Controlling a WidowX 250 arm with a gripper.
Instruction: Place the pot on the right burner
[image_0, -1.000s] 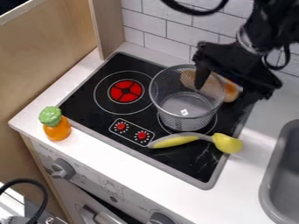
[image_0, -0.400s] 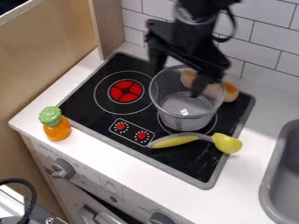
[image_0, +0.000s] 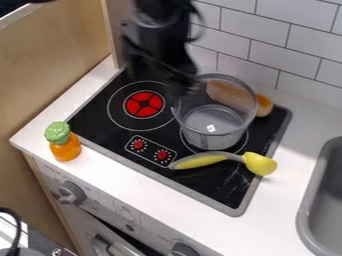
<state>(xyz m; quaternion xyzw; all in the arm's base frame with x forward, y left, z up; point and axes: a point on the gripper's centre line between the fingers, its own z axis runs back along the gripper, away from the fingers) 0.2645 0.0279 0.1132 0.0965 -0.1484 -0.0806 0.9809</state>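
Wire-mesh pot (image_0: 215, 119) stands upright over the right burner (image_0: 190, 146), at four o'clock from the black gripper (image_0: 159, 77), whose empty fingers are spread apart; placement appears complete, leaving at most a slight centring.

Mesh pot (image_0: 212, 139) upright on right burner (image_0: 246, 141) of black stovetop (image_0: 100, 117). Blurred black hand (image_0: 160, 72) above stovetop, near pot's left rim. Brown bun (image_0: 264, 105) behind pot; yellow-grey utensil (image_0: 259, 163) in front. Orange bottle (image_0: 65, 149), green top, on white desk (image_0: 150, 192) left of stovetop.
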